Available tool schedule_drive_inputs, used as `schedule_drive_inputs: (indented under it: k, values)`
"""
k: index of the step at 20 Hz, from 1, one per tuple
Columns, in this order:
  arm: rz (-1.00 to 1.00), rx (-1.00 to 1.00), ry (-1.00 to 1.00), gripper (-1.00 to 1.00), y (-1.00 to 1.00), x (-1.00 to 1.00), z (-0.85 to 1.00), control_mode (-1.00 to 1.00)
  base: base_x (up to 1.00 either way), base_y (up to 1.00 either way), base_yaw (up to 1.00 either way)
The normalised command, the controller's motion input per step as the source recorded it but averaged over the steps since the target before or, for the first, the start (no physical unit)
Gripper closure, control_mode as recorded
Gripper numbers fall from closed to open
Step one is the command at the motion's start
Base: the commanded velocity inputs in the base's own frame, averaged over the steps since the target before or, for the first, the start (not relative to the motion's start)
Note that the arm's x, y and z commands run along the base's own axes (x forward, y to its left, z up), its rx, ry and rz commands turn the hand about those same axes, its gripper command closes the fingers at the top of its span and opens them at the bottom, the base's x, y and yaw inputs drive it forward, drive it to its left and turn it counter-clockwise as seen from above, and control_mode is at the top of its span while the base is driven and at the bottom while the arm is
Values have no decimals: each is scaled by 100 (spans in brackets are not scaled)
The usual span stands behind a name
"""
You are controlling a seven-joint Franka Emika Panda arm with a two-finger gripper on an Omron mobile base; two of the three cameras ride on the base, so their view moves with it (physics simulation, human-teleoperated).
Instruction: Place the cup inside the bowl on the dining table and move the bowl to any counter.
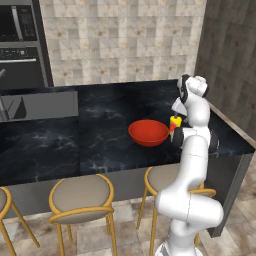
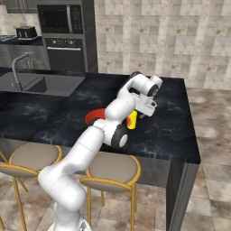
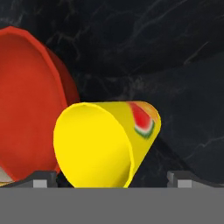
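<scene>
My fingers (image 3: 113, 178) stand spread, one tip on each side of the cup (image 3: 107, 144), with a clear gap on the right side, so I am not pinching it yet as far as I can tell. The cup stands on the dining table's black marble worktop (image 1: 100, 140), just to the right of the bowl (image 1: 148, 132); whether the two touch I cannot tell. In the hand view the cup's open mouth faces me and its red mark sits on the upper side, but it stands upright, seen from above. In the right base view the cup (image 2: 131, 120) shows just beside my wrist, with the bowl (image 2: 92, 118) partly hidden behind my arm. To do this step well, I judge I should centre the cup between my tips before pressing in, and grip across its body rather than its rim, since a thin round wall may slip or roll away toward the bowl. Then lift clear of the bowl's edge before carrying it over.
</scene>
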Motion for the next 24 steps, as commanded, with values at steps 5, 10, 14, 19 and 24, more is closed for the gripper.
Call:
schedule_drive_inputs:
  k: [5,10,14,19,24]
  values:
    - [0,0,0,-100,0,0,-10,-100,0,0,0]
    - [0,0,0,-100,0,0,-12,-100,0,0,0]
    - [0,0,0,-100,0,0,-15,-100,0,0,0]
    - [0,0,0,-100,0,0,-18,-100,0,0,0]
    - [0,0,0,-100,0,0,-5,-100,0,0,0]
